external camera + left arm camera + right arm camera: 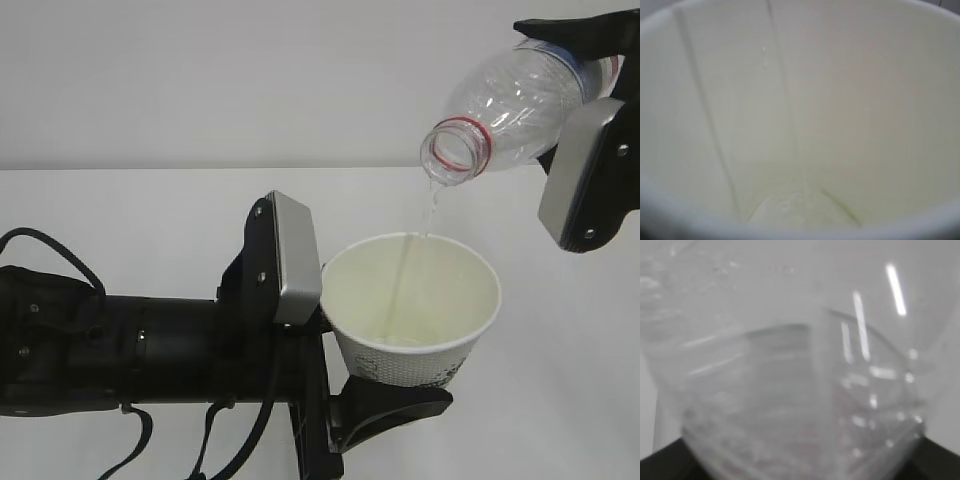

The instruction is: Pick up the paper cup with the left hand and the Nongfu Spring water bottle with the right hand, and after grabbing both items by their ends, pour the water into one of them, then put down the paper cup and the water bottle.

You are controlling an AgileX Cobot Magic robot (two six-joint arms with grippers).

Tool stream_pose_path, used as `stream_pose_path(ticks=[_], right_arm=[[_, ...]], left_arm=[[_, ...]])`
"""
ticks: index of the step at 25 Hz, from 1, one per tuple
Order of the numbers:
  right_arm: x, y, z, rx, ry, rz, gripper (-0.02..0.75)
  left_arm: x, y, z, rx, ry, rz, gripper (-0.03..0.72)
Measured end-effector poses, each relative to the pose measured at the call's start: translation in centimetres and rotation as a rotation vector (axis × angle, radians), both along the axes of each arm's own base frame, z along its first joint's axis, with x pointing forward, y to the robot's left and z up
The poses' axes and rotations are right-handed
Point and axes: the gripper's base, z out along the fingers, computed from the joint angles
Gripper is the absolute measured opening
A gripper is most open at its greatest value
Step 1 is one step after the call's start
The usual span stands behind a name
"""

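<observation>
White tabletop and a pale wall fill the background, and above the table the paper cup (415, 310) sits upright in the left hand (385, 385), its black fingers closed around the cup's lower part with a little clear water (400, 338) pooled at the bottom (the left wrist view shows only the cup's pale inside). Up at the right, the right hand (585, 120) grips the Nongfu Spring water bottle (510, 105) by its far end, tilted mouth-down over the cup, a thin stream falling from the open neck into it
</observation>
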Motion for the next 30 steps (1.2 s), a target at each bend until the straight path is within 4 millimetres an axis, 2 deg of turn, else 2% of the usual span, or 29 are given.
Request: stream_pose_path(ticks=[30], right_arm=[[-0.01, 0.02, 0.04, 0.001, -0.004, 0.002, 0.504]], left_arm=[[0.03, 0.00, 0.01, -0.001, 0.001, 0.003, 0.527]])
